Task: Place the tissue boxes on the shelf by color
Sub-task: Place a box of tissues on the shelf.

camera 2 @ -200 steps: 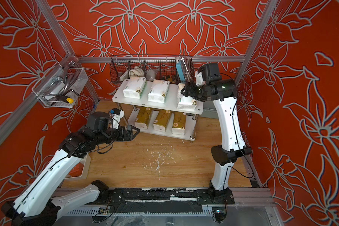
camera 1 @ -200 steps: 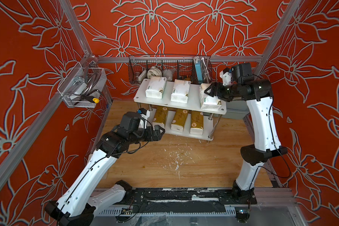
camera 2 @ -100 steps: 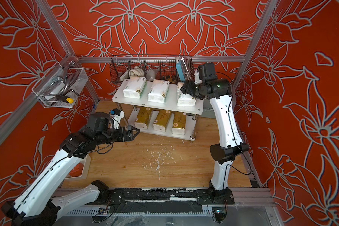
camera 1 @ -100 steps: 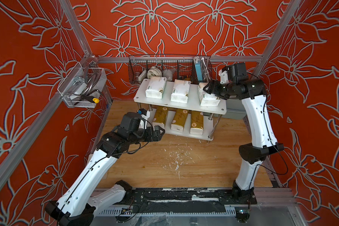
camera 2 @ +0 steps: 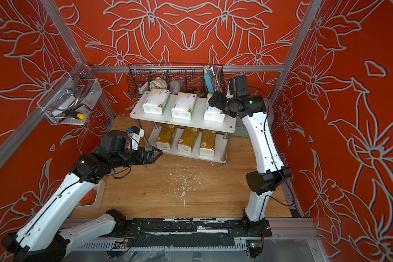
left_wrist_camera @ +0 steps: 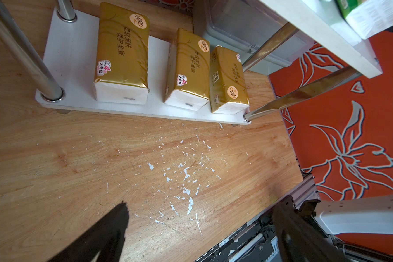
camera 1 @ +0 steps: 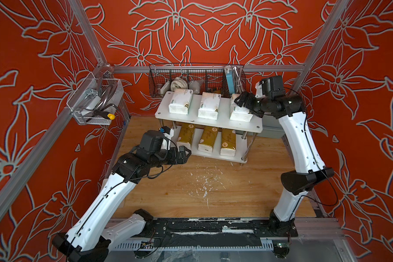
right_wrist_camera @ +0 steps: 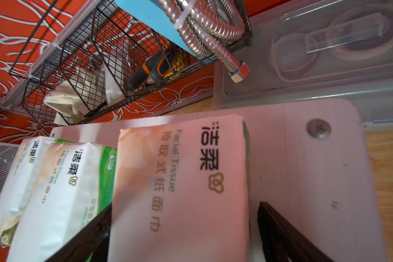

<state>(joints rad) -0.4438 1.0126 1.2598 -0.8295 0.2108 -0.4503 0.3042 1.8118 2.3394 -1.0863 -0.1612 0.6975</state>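
Found left gripper [camera 1: 187, 155] spread wide, empty, near the shelf [camera 1: 209, 123]. Saw three gold packs [camera 1: 208, 141] on its lower board, white packs [camera 1: 208, 105] above. Caught right gripper [camera 1: 240, 102] parted astride third white pack [camera 1: 239, 115]. Judged sorting done; only withdrawal remaining.

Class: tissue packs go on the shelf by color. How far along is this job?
Done: three white packs lie on the top board, three gold packs on the bottom board. In hand: nothing; the right gripper stands open astride the end white pack, the left gripper open and empty. Left: only backing both grippers away, it seems.
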